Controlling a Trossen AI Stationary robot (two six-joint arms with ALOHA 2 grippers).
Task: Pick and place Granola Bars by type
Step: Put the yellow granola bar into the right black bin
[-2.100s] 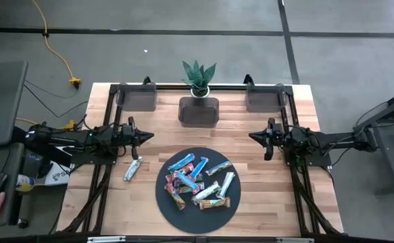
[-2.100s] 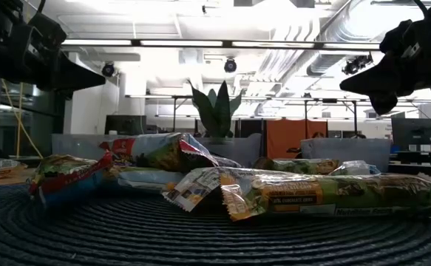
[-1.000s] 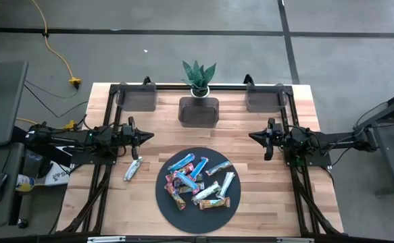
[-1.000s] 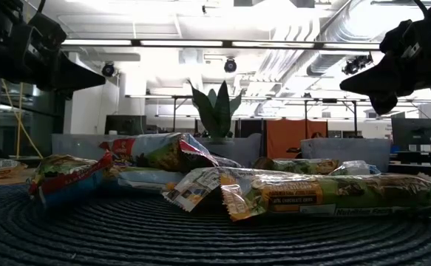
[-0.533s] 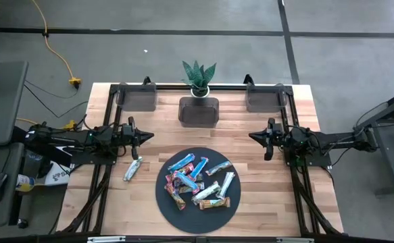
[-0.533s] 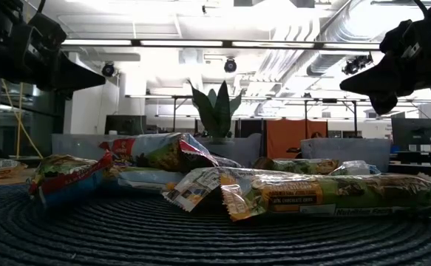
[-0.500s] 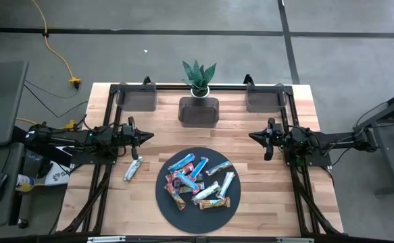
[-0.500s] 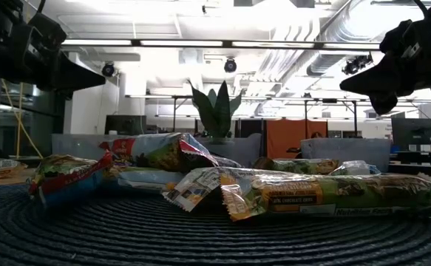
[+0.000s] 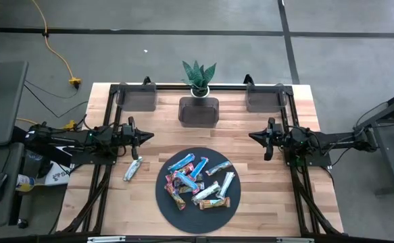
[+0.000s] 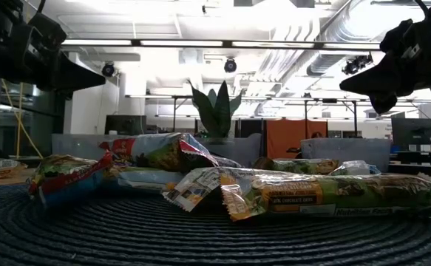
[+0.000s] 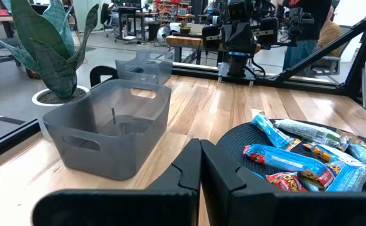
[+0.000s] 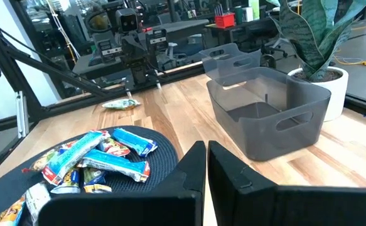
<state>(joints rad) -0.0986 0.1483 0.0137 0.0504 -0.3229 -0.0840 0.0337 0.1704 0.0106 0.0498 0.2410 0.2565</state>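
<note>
Granola bars (image 9: 199, 182) heaped on round dark mat (image 9: 164, 197), one stray bar (image 9: 133, 168) off it on the surface (image 9: 237, 121) near left end effector (image 9: 146, 136). Sorting seemingly not yet begun: left and right end effector (image 9: 253, 137) shut, empty, hovering apart; next, open over one bar. Three grey bins (image 9: 199, 111) and potted plant (image 9: 199, 75) behind, nothing blocking.

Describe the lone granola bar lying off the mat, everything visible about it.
The stray granola bar is a small flat oblong in a shiny silver-green wrapper. It lies flat on the bare wooden table, angled diagonally, just off the left edge of the round dark mat without touching it. It sits apart from the piled bars, below the left gripper, which hangs shut above the table and does not touch it. The right wrist view shows it too.
</note>
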